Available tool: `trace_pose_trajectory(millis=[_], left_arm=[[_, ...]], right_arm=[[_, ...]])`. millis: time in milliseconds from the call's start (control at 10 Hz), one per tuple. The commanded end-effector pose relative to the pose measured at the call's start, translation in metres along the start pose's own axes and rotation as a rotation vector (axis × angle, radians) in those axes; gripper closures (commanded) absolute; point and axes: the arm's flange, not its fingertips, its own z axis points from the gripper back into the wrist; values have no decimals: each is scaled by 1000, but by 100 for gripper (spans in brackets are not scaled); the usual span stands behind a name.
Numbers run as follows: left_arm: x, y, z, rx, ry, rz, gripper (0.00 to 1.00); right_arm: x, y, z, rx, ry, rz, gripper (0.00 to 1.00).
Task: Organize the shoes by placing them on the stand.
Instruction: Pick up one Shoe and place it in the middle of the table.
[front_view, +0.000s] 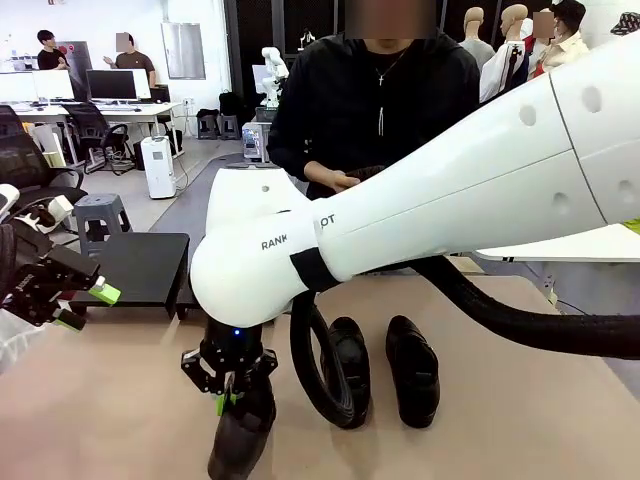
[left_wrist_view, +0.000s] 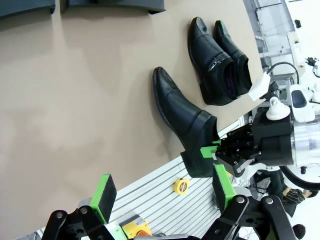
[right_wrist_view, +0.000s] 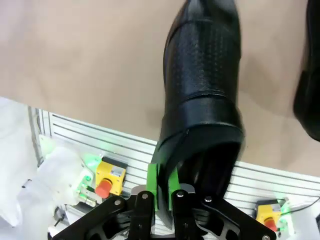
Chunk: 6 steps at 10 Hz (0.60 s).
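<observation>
**Right gripper clamped on one shoe at the desk's near edge**

At the far left, the left gripper (front_view: 87, 306) hangs released over the desk's left edge, its green pads (left_wrist_view: 103, 194) spread wide with nothing between them. Behind it, the low matte black stand (front_view: 145, 265) sits near the far-left corner of the tan desk (front_view: 120, 400). Its right end is hidden by the white right arm, and in the left wrist view both its sections are cut off by the picture's top edge.

Right of that, the right gripper (front_view: 232, 385) pinches the heel rim of a glossy black leather dress shoe (front_view: 240, 440). The shoe's toe lies on the desk and its heel is held up off it. Its lower part is cut off in the front view.

A looped black cable (front_view: 310, 370) covers part of the left one of two matching black shoes (front_view: 412, 368), which lie side by side mid-desk. The person's hand (front_view: 345, 180) holds something dark that is too hidden to tell.
</observation>
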Motion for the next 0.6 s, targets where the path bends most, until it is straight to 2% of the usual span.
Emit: trace_pose_trajectory(millis=[0, 300, 500], left_arm=[[-1, 3, 2, -7, 3, -22, 0], [-1, 3, 2, -7, 3, -22, 0], [-1, 3, 2, -7, 3, -22, 0]], right_arm=[[-2, 3, 5, 0, -47, -47, 0], [-5, -2, 15, 21, -52, -32, 0], [-13, -16, 31, 93, -7, 19, 0]])
